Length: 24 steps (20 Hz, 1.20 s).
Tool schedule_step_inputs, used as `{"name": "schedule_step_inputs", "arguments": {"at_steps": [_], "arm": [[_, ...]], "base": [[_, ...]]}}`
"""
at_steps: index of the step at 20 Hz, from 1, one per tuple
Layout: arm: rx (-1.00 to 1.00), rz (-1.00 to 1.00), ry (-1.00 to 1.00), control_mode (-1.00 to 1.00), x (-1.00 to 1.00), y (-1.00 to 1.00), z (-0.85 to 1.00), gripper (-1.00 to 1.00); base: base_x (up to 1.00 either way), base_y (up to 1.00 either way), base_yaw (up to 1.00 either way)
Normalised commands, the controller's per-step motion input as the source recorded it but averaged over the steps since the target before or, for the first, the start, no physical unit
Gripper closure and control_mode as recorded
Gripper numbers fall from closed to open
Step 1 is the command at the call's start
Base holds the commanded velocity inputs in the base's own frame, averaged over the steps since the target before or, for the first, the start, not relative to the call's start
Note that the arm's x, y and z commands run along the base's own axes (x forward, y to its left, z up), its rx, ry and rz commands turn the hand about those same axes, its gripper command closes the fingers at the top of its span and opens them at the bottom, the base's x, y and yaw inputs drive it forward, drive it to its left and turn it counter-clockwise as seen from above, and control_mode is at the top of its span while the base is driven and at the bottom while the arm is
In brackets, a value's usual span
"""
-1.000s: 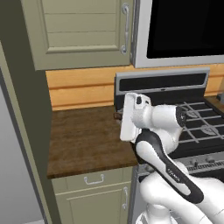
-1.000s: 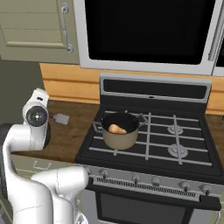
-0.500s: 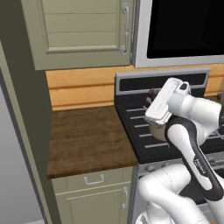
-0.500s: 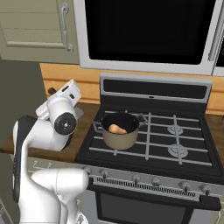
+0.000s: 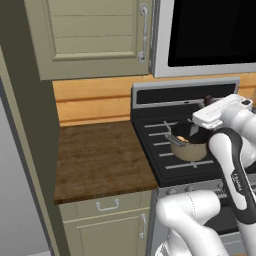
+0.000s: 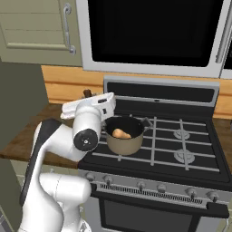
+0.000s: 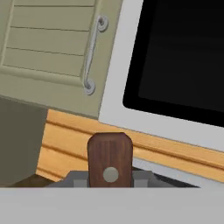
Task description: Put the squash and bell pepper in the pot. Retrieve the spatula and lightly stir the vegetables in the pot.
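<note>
The pot (image 6: 123,141) stands on the front left burner of the stove, and the tan squash (image 6: 118,133) lies inside it. From the left base the pot (image 5: 191,149) is partly behind my forearm. No bell pepper can be made out in the pot's dark interior. My gripper (image 7: 109,177) is shut on the spatula, whose brown wooden handle end (image 7: 109,156) with a silver rivet rises between the fingers. The hand (image 6: 90,108) hovers just left of the pot's rim, with the handle end (image 6: 87,93) poking up. I cannot make out the blade.
A wooden counter (image 5: 100,155) lies left of the stove (image 6: 181,149). A cabinet door with a metal handle (image 7: 89,52) and the microwave (image 6: 149,31) hang above. A tall dark panel (image 5: 22,125) bounds the counter's left side.
My arm has swung from over the counter rightward to the stove, carrying the spatula up to the pot. The pot and the squash have stayed put.
</note>
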Motion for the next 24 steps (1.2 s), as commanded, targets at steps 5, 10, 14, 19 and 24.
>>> {"name": "schedule_step_inputs", "arguments": {"at_steps": [5, 10, 14, 19, 24], "arm": [[0.31, -0.21, 0.10, -1.00, 0.31, -0.85, -0.02, 1.00], [0.30, -0.17, 0.15, -1.00, 0.31, -0.50, -0.20, 1.00], [0.23, -0.11, 0.03, -1.00, 0.26, -0.16, -0.38, 1.00], [0.11, -0.11, -0.05, -1.00, 0.35, -0.06, -0.50, 1.00], [0.03, -0.13, -0.10, -1.00, 0.21, -0.18, -0.37, 1.00]], "base": [[0.00, 0.00, 0.00], [0.00, 0.00, 0.00], [0.00, 0.00, 0.00], [0.00, 0.00, 0.00], [0.00, 0.00, 0.00]]}}
